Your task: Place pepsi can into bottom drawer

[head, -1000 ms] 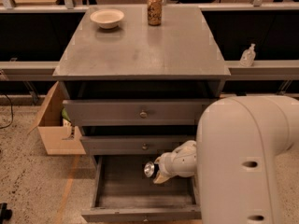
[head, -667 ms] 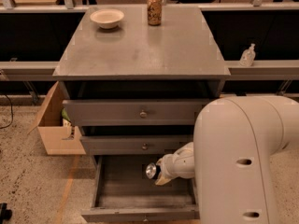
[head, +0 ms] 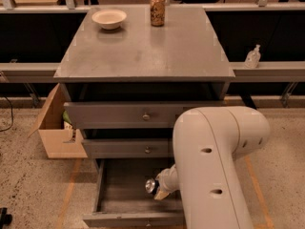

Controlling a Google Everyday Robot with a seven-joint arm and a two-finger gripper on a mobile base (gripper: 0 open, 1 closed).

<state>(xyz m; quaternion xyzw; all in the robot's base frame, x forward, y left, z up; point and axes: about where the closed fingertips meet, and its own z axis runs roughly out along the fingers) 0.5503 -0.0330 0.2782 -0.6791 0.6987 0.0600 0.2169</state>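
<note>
White two-finger gripper (head: 159, 191) low in the mouth of the pulled-out grey bottom drawer (head: 119, 197), the lowest and deepest of three, at the tip of a bulky white robot arm (head: 214, 166). Jaws pinching the small pepsi can (head: 151, 186), which lies sideways with one silver metal end facing left and its dark blue body mostly hidden. Appears to hang over the drawer floor toward the right side, not yet set down.

Main risk, as a judgement: letting go with the can on its side. Would likely roll on the smooth floor and knock against a wall or the front panel; better lowered until it rests before release.

Second risk: lifting out too steeply and catching the front of the closed grey middle drawer (head: 124, 148) just above. Clearance on the right impossible to judge — hidden behind the arm's own bulk, so a scrape against that drawer wall cannot be ruled out.

Gold-brown patterned can (head: 157, 9) and pale round bowl (head: 109, 18) well apart on the grey worktop (head: 143, 51) — out of harm's way.
</note>
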